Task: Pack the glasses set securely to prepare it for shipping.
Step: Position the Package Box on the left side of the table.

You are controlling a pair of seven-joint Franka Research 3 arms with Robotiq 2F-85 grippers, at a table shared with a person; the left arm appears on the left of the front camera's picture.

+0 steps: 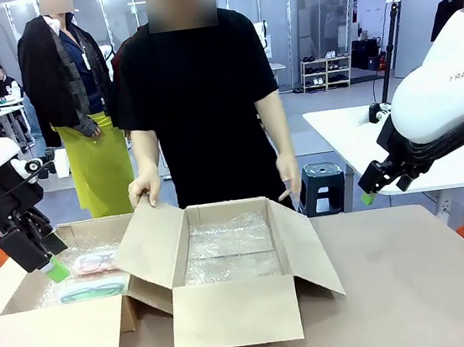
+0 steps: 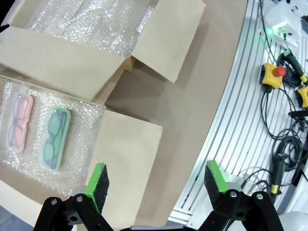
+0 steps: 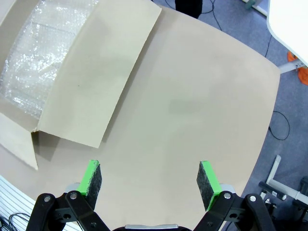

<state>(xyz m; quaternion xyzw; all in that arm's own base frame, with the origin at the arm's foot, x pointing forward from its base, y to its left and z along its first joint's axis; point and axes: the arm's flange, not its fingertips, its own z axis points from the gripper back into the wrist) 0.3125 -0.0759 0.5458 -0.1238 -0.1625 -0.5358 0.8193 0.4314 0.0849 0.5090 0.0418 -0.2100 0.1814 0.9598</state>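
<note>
The glasses set lies on bubble wrap in the left cardboard box [image 1: 31, 333]: a pink-red pack [image 1: 99, 260] and, nearer me, a teal-green pack [image 1: 94, 289]. In the left wrist view the pink-red pack [image 2: 20, 122] and the teal-green pack [image 2: 54, 138] lie side by side, apart from each other. My left gripper [image 1: 55, 264] hangs open over that box's left side, holding nothing; in its own view the left gripper [image 2: 156, 185] is off to the side of the packs. My right gripper [image 1: 370, 195] is raised at the right, open and empty, over bare table [image 3: 192, 96].
A second open cardboard box [image 1: 236, 313] lined with bubble wrap [image 1: 229, 250] stands mid-table. A person stands behind it, one hand [image 1: 143, 188] on its left flap, the other hand [image 1: 288, 185] by its back right. The brown tabletop [image 1: 415, 286] is bare to the right.
</note>
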